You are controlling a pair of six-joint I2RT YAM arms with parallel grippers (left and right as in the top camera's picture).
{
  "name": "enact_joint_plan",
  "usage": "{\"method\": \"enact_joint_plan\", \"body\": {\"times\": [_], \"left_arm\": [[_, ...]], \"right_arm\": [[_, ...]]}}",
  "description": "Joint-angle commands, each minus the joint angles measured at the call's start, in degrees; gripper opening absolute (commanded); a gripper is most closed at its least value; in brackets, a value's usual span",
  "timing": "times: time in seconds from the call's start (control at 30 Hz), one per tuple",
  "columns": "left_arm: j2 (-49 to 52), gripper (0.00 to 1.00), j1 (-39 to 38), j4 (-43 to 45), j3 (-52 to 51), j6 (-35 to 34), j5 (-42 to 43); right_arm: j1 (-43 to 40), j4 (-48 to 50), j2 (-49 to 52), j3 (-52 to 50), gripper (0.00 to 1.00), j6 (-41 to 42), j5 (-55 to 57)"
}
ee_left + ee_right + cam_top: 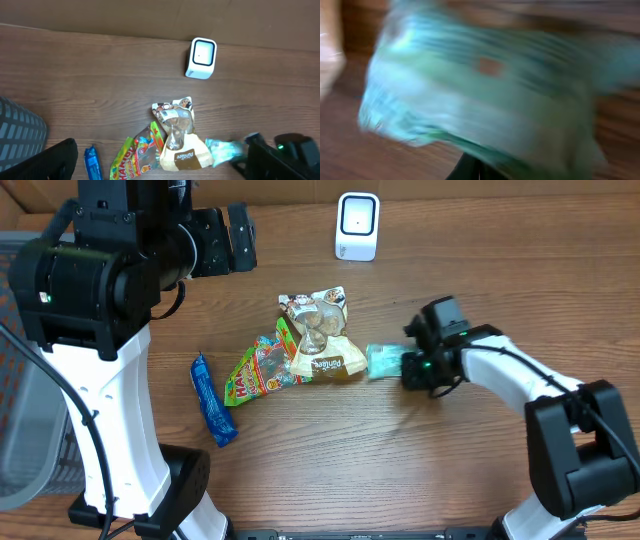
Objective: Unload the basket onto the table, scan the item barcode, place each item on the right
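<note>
Wooden table (420, 470), scanner (357, 225) at its far edge: packet gripped, scan not yet done.

The right hand (405, 367) was pressed together on the teal packet (383, 361), at the right end of the snack pile and well apart from the scanner. The left hand (243, 238) hung spread and empty at the far left. By my judgement only the grasp was made; carrying the packet over and turning its barcode to the scanner remained. No barcode could be made out. The right wrist view was a teal blur, and whether the packet had left the table could not be told.
</note>
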Motion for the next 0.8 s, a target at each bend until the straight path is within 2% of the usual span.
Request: {"method": "enact_joint_plan", "body": {"times": [0.0,0.33,0.37,0.5,0.77], "left_arm": [[-0.13,1.00,-0.11,-0.09,0.07,-0.11,-0.31],[-0.13,1.00,-0.11,-0.09,0.07,-0.11,-0.31],[-0.13,1.00,-0.11,-0.09,0.07,-0.11,-0.31],[-0.13,1.00,-0.11,-0.09,0.07,-0.11,-0.31],[-0.13,1.00,-0.11,-0.09,0.07,-0.11,-0.31]], "right_arm": [[-3.65,-2.21,-0.17,4.04,0.04,-0.52,1.68],[-6.95,-18.69,-0.17,20.24,0.22,-6.45,-5.35],[-6.93,-18.47,-0.17,21.00,0.22,-6.45,-5.38],[-6.10,-13.81,0.07,20.55,0.04,-6.43,-6.14],[-5.44,-8.94,0.09,12.57,0.04,-6.45,-9.31]]}}
